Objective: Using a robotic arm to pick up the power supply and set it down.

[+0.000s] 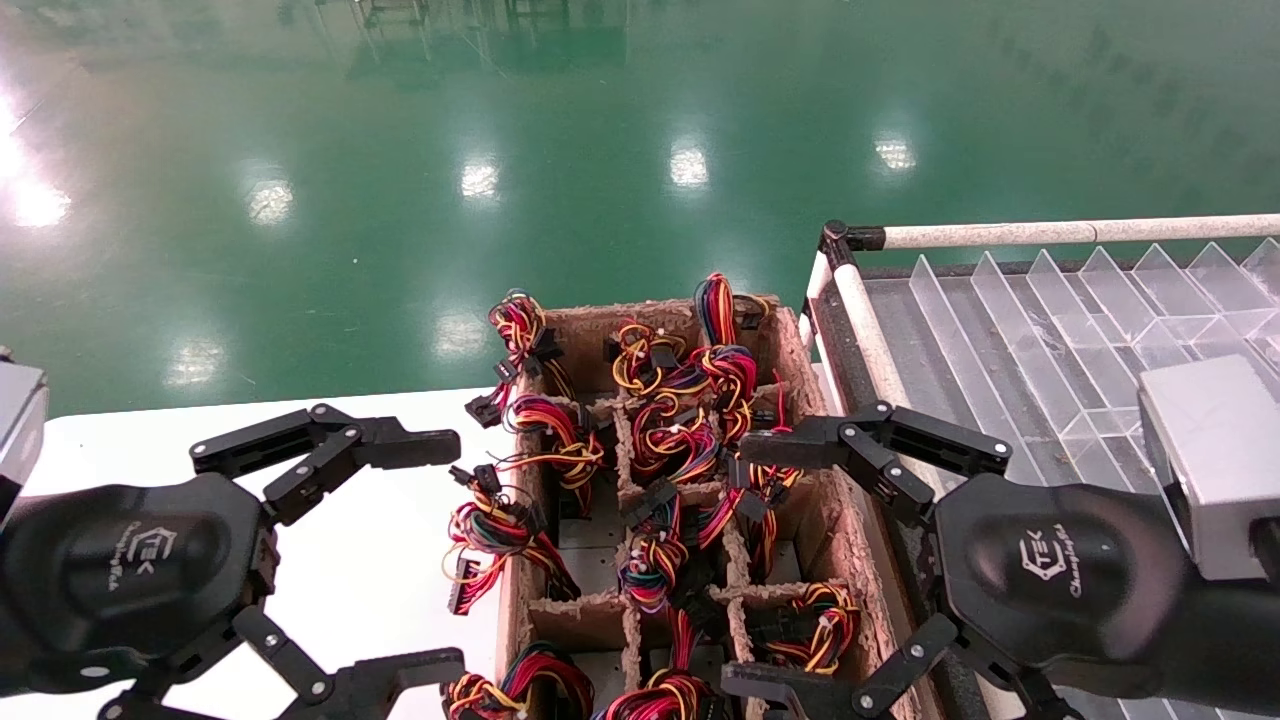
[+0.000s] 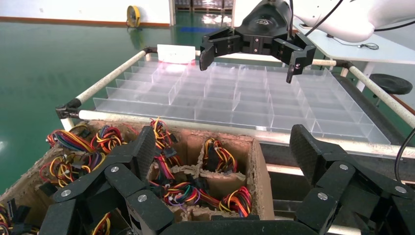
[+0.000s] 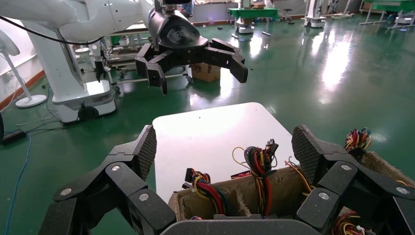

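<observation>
Several power supplies stand in the compartments of a brown pulp-card carton [image 1: 800,500]. Mostly their red-yellow-black wire bundles [image 1: 680,440] show, with slivers of grey metal [image 1: 590,525] between them. My left gripper [image 1: 445,550] hangs open above the white table, just left of the carton. My right gripper [image 1: 745,565] is open over the carton's right side, nothing between its fingers. In the left wrist view my left gripper [image 2: 225,149] faces the carton [image 2: 257,176] and its bundles [image 2: 218,154]. In the right wrist view my right gripper [image 3: 226,147] looks over the carton [image 3: 293,186].
A clear plastic divided tray [image 1: 1050,340] in a white-tube frame stands right of the carton, also in the left wrist view [image 2: 235,98]. The white table [image 1: 380,560] lies left of the carton. Green floor lies beyond.
</observation>
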